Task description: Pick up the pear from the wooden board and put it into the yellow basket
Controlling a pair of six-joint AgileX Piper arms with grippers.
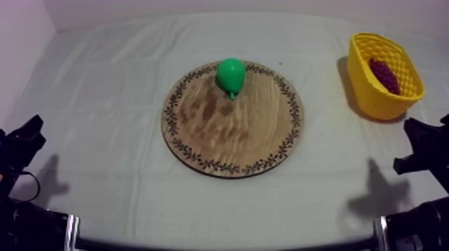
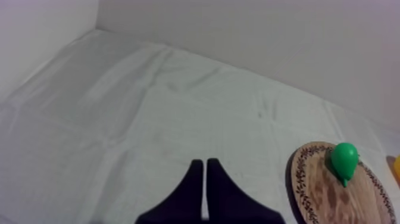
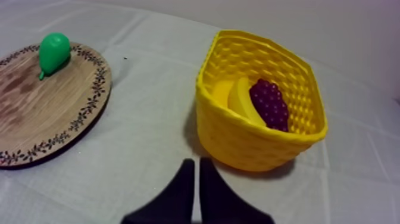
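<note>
Progress on the task stood at nothing. The pear (image 1: 230, 75) lay on the wooden board (image 1: 234, 143), toward its far edge, with its stem end turned toward the board's middle and no gripper touching it. The yellow basket (image 1: 381, 103) stood upright on the cloth (image 1: 100, 120) at the right side of the table, well apart from the board. It held a bunch of grapes (image 3: 271, 104) and a banana (image 3: 237, 98) lying side by side, but no pear.

The left gripper (image 2: 204, 162) had its two fingers pressed together in a narrow wedge, closed on nothing, over bare cloth with the board off to one side. The right gripper (image 3: 196, 161) was likewise closed and empty, over the cloth just short of the basket's near wall. Both arms sat low at the near corners of the table, which I judged to be a resting pose.

So the whole job was left: reach to the board, open the fingers, grip the pear, lift it, carry it across and drop it into the basket. The right arm seemed the better placed, since the basket stood on its side. The basket looked to have room beside the fruit already in it.
</note>
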